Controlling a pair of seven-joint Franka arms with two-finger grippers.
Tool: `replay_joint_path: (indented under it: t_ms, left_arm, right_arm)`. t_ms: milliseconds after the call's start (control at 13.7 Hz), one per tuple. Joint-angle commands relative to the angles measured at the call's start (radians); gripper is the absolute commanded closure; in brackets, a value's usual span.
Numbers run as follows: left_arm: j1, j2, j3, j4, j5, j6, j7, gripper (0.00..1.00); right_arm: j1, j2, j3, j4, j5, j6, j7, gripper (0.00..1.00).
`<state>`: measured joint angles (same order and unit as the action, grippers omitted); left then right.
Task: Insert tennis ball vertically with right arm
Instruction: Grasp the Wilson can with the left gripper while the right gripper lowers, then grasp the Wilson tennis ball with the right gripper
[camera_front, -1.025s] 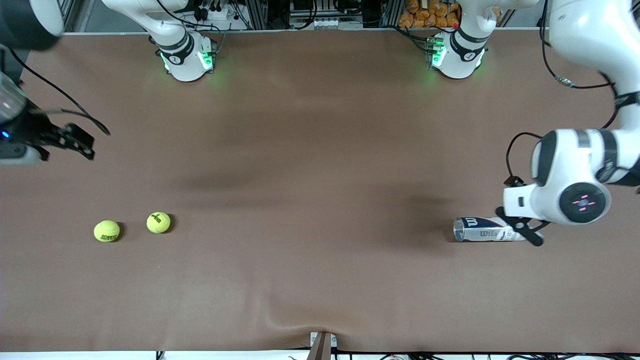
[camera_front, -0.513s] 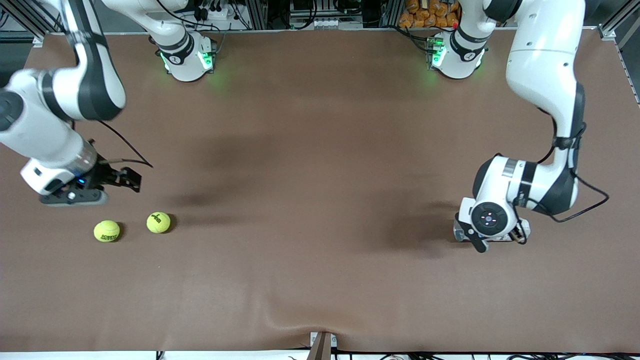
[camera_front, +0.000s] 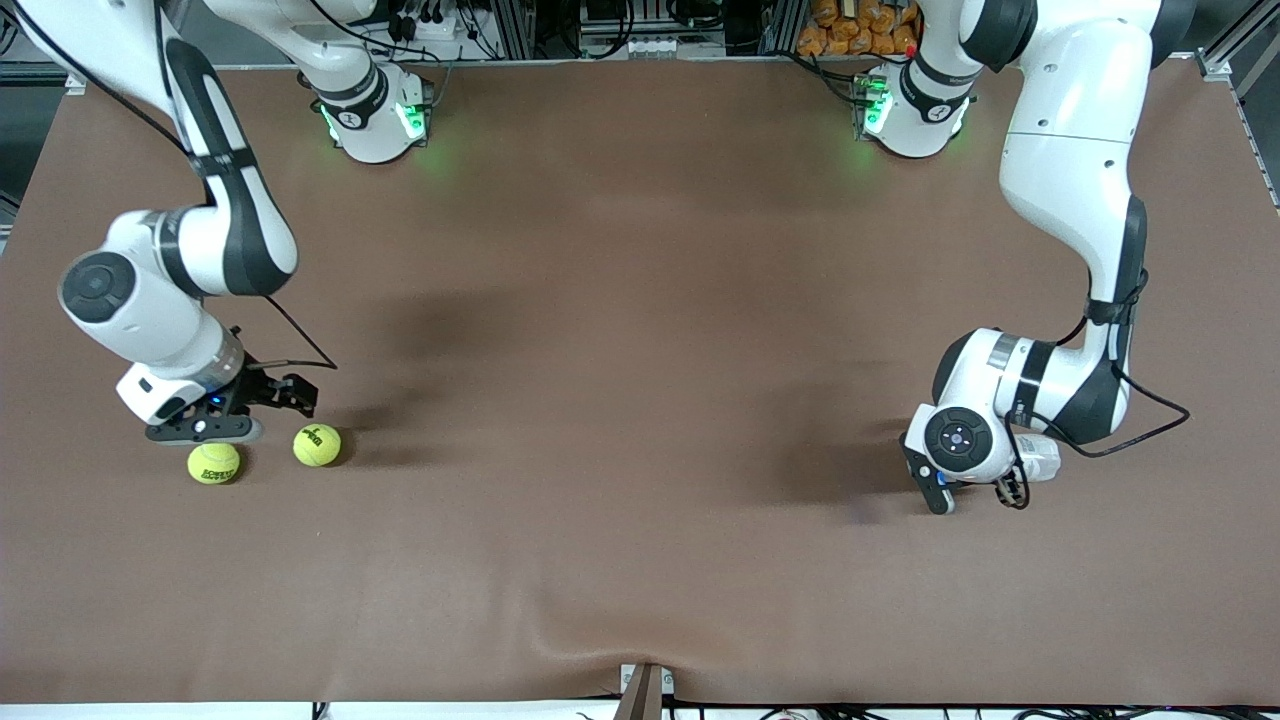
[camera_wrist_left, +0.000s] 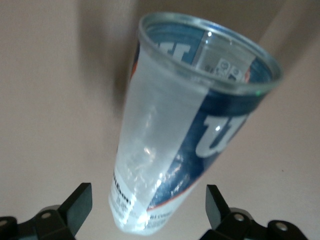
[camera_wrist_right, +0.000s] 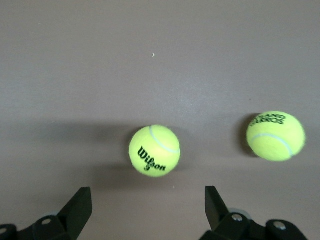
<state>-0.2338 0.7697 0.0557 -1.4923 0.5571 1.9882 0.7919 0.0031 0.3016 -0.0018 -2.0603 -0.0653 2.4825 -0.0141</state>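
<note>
Two yellow tennis balls lie on the brown table toward the right arm's end: a Wilson ball (camera_front: 317, 445) (camera_wrist_right: 154, 150) and a second ball (camera_front: 214, 462) (camera_wrist_right: 275, 135) beside it. My right gripper (camera_front: 292, 394) (camera_wrist_right: 147, 207) hangs open and empty well above the Wilson ball. A clear Wilson ball can (camera_front: 1040, 462) (camera_wrist_left: 190, 150) lies on its side toward the left arm's end, open mouth toward the wrist. My left gripper (camera_front: 975, 488) (camera_wrist_left: 147, 210) is open over it, one finger on each side of the can's closed end, apart from it.
The brown table mat (camera_front: 640, 400) stretches between the balls and the can. Both arm bases (camera_front: 375, 115) (camera_front: 910, 110) stand along the table edge farthest from the front camera. A bracket (camera_front: 645, 690) sits at the nearest edge.
My right gripper has swung in from the table's end and down toward the Wilson ball. My left wrist has moved over the can and now covers most of it.
</note>
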Motion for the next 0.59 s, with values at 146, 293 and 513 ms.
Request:
replay_joint_path:
  t_ms: [146, 293, 513]
  left_arm:
    - [0.001, 0.017, -0.001, -0.02, 0.023, 0.066, 0.015, 0.0]
    - [0.002, 0.026, 0.0, -0.023, 0.023, 0.081, 0.015, 0.0]
    - [0.005, 0.037, -0.001, -0.023, 0.023, 0.099, 0.015, 0.0]
  right_arm:
    - [-0.018, 0.123, 0.008, -0.03, -0.019, 0.212, 0.017, 0.0]
    - [-0.021, 0.175, 0.008, -0.032, -0.019, 0.286, 0.016, 0.0]
    - [-0.029, 0.229, 0.005, -0.03, -0.019, 0.358, 0.016, 0.0]
